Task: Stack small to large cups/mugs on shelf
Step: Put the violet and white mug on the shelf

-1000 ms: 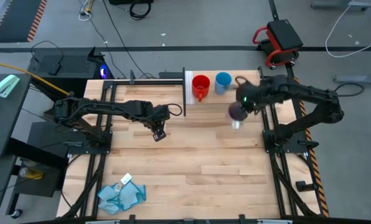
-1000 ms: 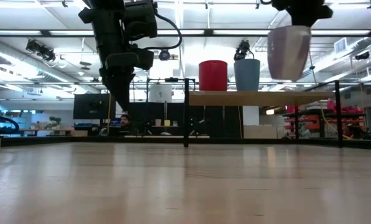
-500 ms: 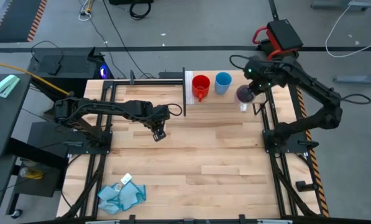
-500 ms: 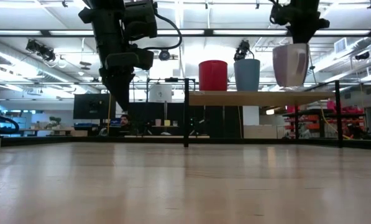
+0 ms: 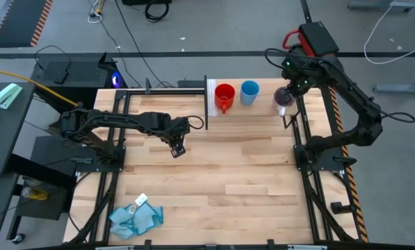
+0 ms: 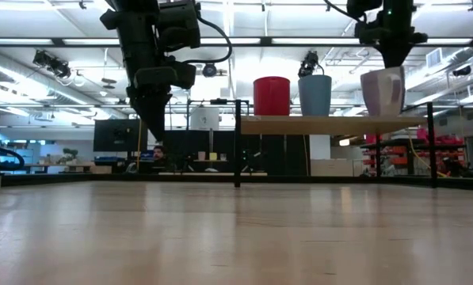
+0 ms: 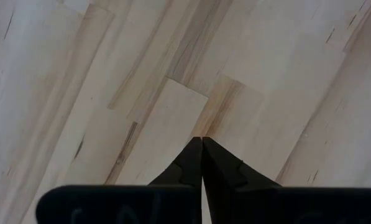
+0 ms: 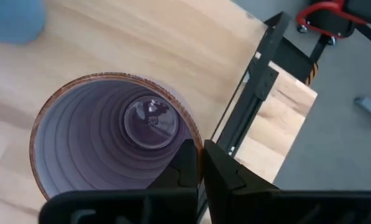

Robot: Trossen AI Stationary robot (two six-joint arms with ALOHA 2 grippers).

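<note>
The red mug [image 5: 224, 95] and the blue mug [image 5: 249, 91] stand upright side by side on the light-wood shelf [image 5: 263, 109], also seen as red mug [image 6: 272, 96] and blue mug [image 6: 314, 95] on the shelf [image 6: 331, 124]. My right gripper [image 8: 201, 163] is shut on the lilac mug [image 5: 282, 96], which sits over the shelf's right part, right of the blue mug [image 8: 11, 18]. My left gripper [image 7: 202, 149] is shut and bare over the tabletop, left of centre [image 5: 178, 148]. My right gripper holds the lilac mug by its rim [image 8: 194, 146], one finger inside the mug and one outside. The fingers come from above, pointing down. The mug [image 6: 383, 91] stays upright just at the shelf board; whether its base touches the board cannot be told.
A light-blue cloth [image 5: 135, 217] lies near the table's near-left corner. Thin black posts [image 6: 238, 142] carry the shelf above the butcher-block tabletop [image 5: 221, 173]. A black frame rail [image 8: 253, 87] runs beside the mug at the table's right edge.
My right gripper carried the lilac mug toward the table's far-right, from in front of the shelf to over its right part beside the blue mug. The mug stayed upright. The left arm kept still.
</note>
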